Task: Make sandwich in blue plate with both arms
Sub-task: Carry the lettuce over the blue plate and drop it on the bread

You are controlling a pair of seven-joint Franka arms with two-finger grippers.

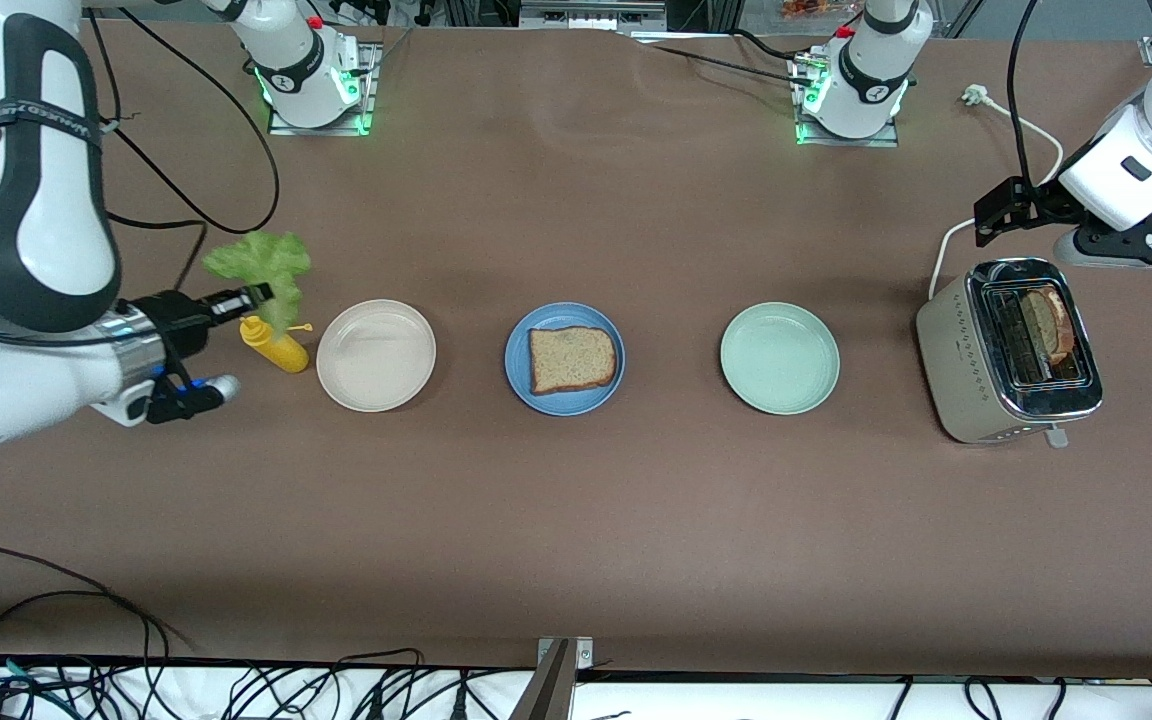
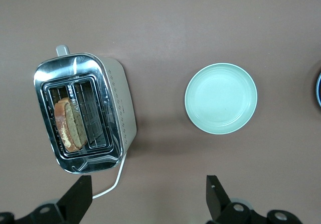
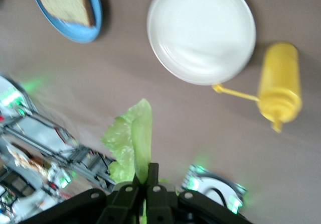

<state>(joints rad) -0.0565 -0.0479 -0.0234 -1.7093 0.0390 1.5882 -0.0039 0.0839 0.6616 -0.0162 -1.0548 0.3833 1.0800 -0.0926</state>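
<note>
Green lettuce (image 1: 261, 265) is pinched in the clenched right gripper (image 1: 258, 292) above the mustard bottle (image 1: 274, 345), ready for the toast (image 1: 572, 358) lying on the blue plate (image 1: 519, 372); the left gripper (image 1: 998, 212), jaws released, is poised over the toaster (image 1: 976, 350) holding the second slice (image 1: 1048, 322)

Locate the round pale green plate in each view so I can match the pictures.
Front view: the round pale green plate lies between the round blue plate and the silver toaster.
Left wrist view: beside the toaster, plate at.
Right wrist view: not in it.
Shared landmark: the toaster, in the front and left wrist views.
</note>
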